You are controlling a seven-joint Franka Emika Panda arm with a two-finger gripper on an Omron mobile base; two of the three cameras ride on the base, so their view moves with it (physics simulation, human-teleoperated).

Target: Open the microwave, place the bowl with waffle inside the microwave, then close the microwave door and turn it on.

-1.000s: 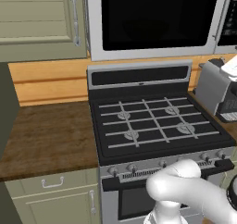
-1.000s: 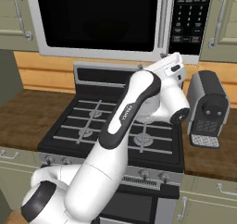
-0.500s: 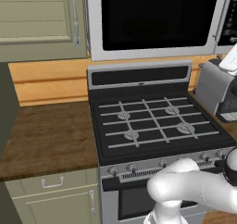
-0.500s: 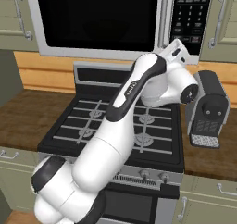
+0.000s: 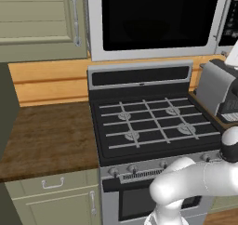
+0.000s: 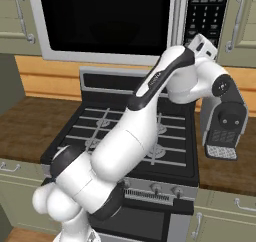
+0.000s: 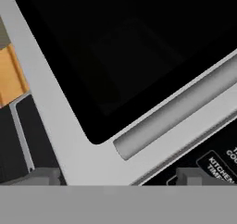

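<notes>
- Microwave (image 5: pixel 158 22) above the stove (image 5: pixel 153 126): silver-grey box, shut.
- Microwave door (image 7: pixel 115 56): glossy black glass, rounded grey bar handle (image 7: pixel 180 109) beside the control strip.
- Gripper (image 7: pixel 113 177) spread wide, grasping nothing, close before the handle's end; contact hard to judge.
- Wood-grain counter (image 5: pixel 46 138), beige panelled cabinets (image 5: pixel 39 22), boxy grey coffee machine (image 6: pixel 225 121).
</notes>
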